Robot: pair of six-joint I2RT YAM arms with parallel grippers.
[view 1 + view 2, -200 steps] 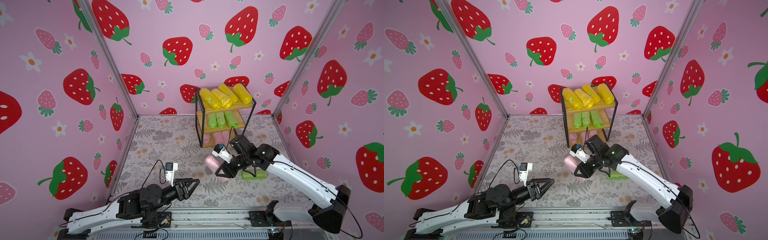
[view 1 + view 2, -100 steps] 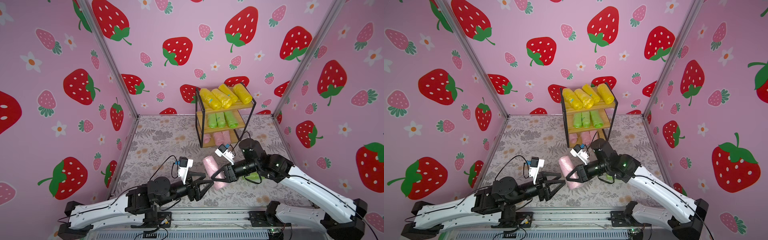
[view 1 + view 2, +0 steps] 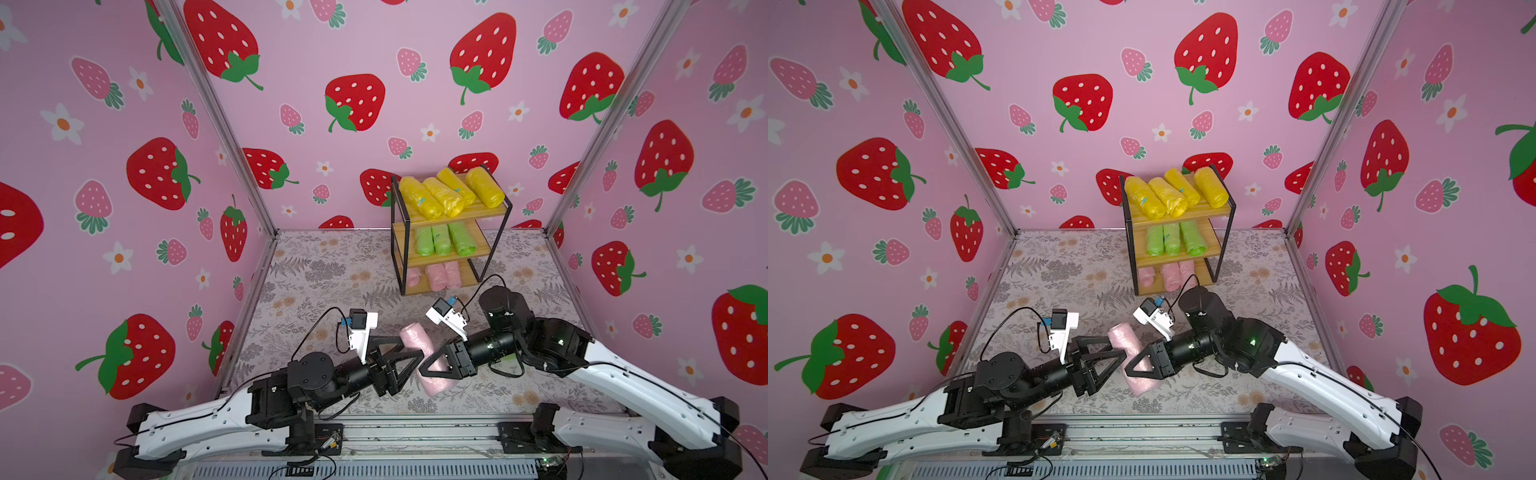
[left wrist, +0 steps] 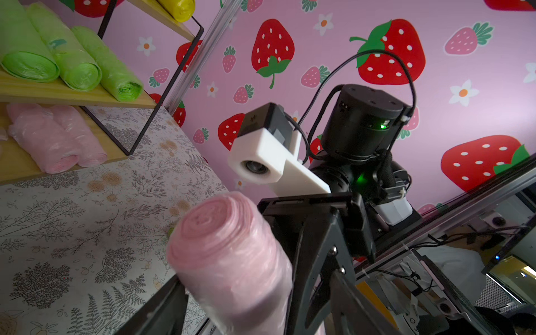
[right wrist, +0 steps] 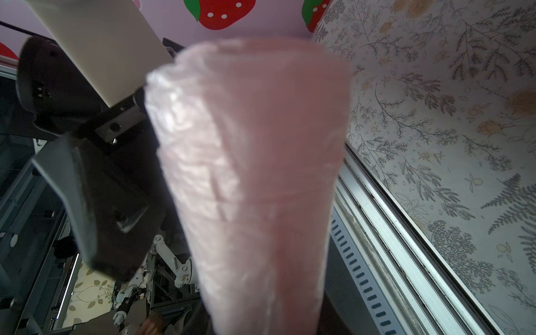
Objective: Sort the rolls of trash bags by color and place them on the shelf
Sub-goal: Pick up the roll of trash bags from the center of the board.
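- left claw [image 3: 409, 360]: jaws spread wide on either side of the pink roll [image 3: 412, 337], not pinching it as far as I can see. Looks like a hand-over to me, so I'd close on the free upper end, clear of the other fingers. Go gently, that film squishes.
- pink roll: up off the counter [image 3: 332, 270], out in front of the shelf [image 3: 484, 246], tilted. Glossy, crinkly pale film, with spiral layers showing at the end.
- right claw [image 3: 429, 366]: clamped around the roll's middle. It shouldn't let go until the other side has it.
- shelf: the bottom tier has three shelved pink rolls [image 3: 436, 276], so that's probably where this one goes.
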